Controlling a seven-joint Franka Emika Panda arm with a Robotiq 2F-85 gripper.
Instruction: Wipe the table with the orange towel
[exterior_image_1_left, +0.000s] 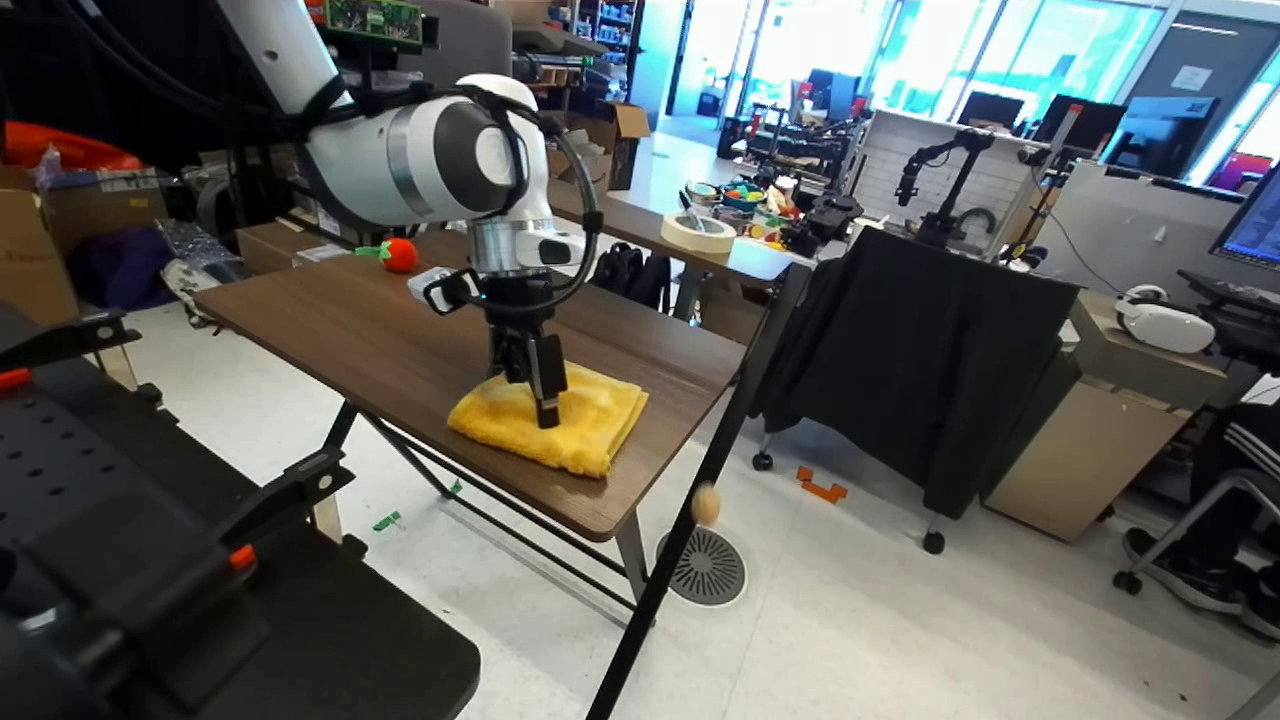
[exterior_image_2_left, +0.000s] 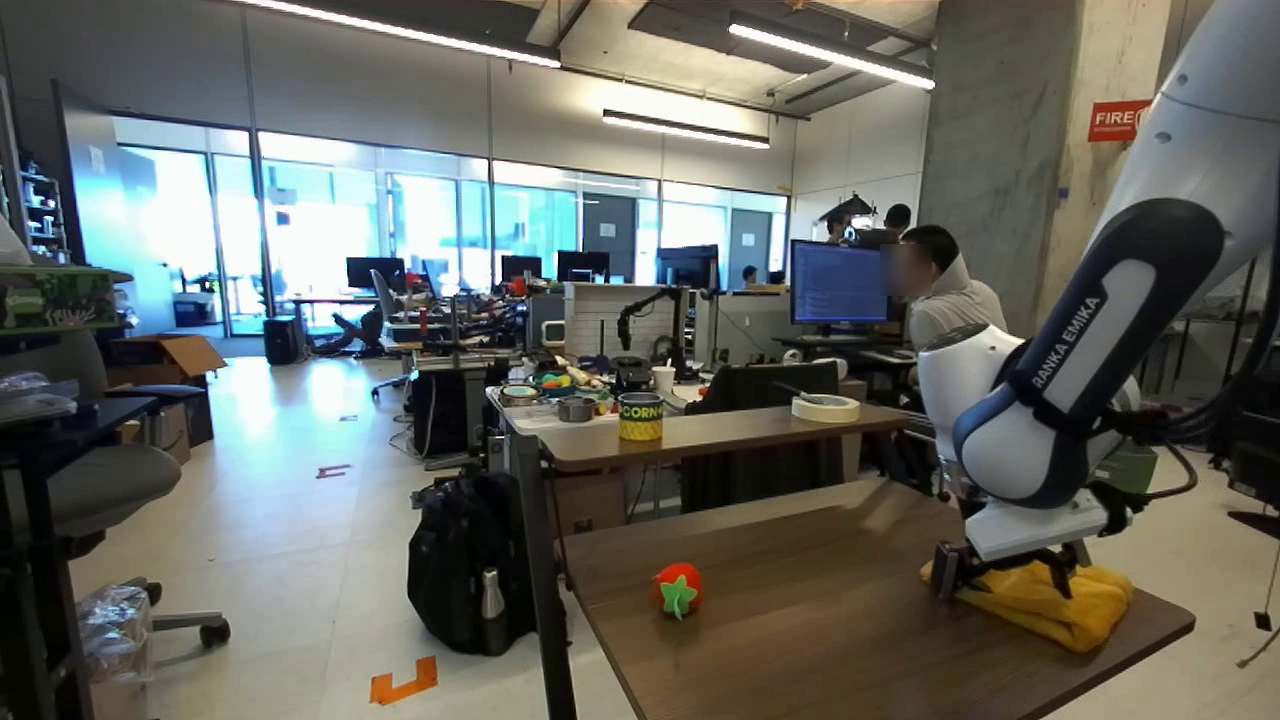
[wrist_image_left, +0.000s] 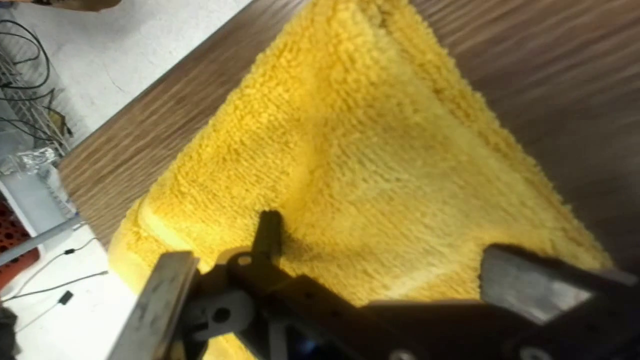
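The yellow-orange towel (exterior_image_1_left: 590, 415) lies folded on the brown table (exterior_image_1_left: 350, 320) near its corner. It also shows in an exterior view (exterior_image_2_left: 1080, 610) and fills much of the wrist view (wrist_image_left: 360, 150). My gripper (exterior_image_1_left: 531, 392) points down over the towel with its fingers wide apart. In an exterior view the gripper (exterior_image_2_left: 1003, 588) has one finger by the towel's edge and one over its top. In the wrist view the gripper (wrist_image_left: 382, 235) shows only towel surface between its fingertips. The fingertips seem to touch the towel or press lightly; the exact contact is hard to tell.
A red toy (exterior_image_1_left: 400, 254) with green leaves sits on the same table, also in an exterior view (exterior_image_2_left: 679, 588). A raised brown shelf (exterior_image_2_left: 740, 428) behind bears a tape roll (exterior_image_2_left: 825, 408) and a corn can (exterior_image_2_left: 640, 418). The table's edges (exterior_image_2_left: 1150, 645) run close to the towel.
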